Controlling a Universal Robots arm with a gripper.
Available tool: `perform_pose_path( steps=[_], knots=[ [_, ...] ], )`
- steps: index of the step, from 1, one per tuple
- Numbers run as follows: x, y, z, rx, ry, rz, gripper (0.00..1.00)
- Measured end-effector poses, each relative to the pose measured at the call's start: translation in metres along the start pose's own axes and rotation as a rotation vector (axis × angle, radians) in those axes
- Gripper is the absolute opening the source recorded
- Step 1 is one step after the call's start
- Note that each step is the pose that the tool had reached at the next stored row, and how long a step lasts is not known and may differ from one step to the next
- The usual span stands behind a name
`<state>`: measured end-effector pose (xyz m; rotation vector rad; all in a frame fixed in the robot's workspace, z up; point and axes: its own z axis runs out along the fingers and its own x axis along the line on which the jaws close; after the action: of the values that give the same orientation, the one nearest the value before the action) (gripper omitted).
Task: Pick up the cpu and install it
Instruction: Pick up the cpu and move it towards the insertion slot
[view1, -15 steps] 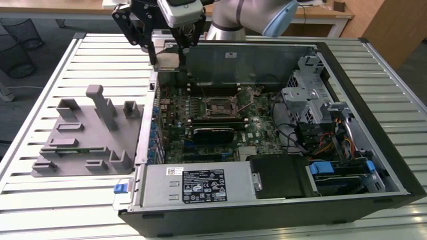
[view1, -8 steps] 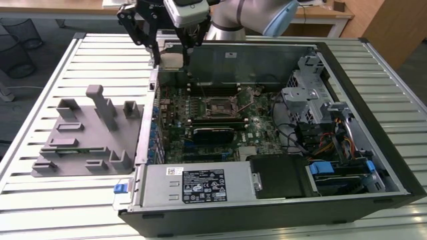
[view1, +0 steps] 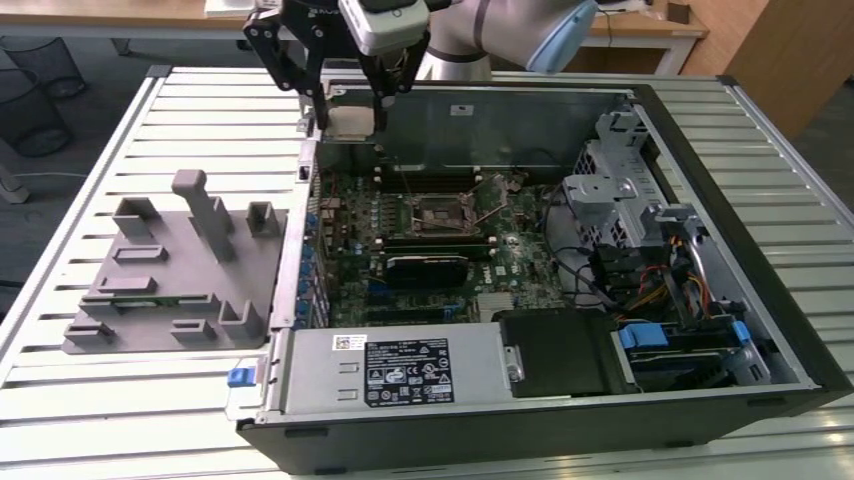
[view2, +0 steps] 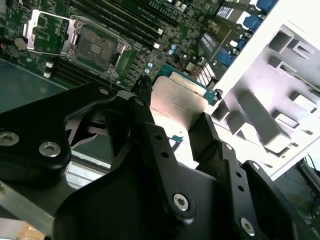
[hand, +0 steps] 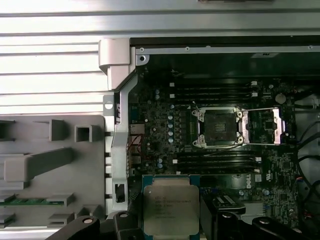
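Observation:
My gripper is shut on the cpu, a flat square chip with a silver-grey top, gripped by two opposite edges. It hangs in the air over the open computer case's far corner, on the exterior view's left. Both wrist views show the cpu between the black fingers. The open socket lies on the motherboard, its frame and lever lifted. It is well apart from the cpu and nearer the case's middle.
A grey plastic tray with upright blocks sits beside the case on the exterior view's left. Inside the case are memory slots, a power supply, drive bays and cables. The case wall stands between tray and motherboard.

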<state>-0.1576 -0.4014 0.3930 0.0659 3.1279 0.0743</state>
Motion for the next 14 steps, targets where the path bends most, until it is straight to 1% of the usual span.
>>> perform_pose_path(
  steps=[8, 14],
  knots=[
    [-0.0068, 0.0003, 0.0001, 0.0, -0.0001, 0.0, 0.54],
    [-0.0142, 0.0006, 0.0003, 0.0001, 0.0, 0.0, 0.54]
  ],
)
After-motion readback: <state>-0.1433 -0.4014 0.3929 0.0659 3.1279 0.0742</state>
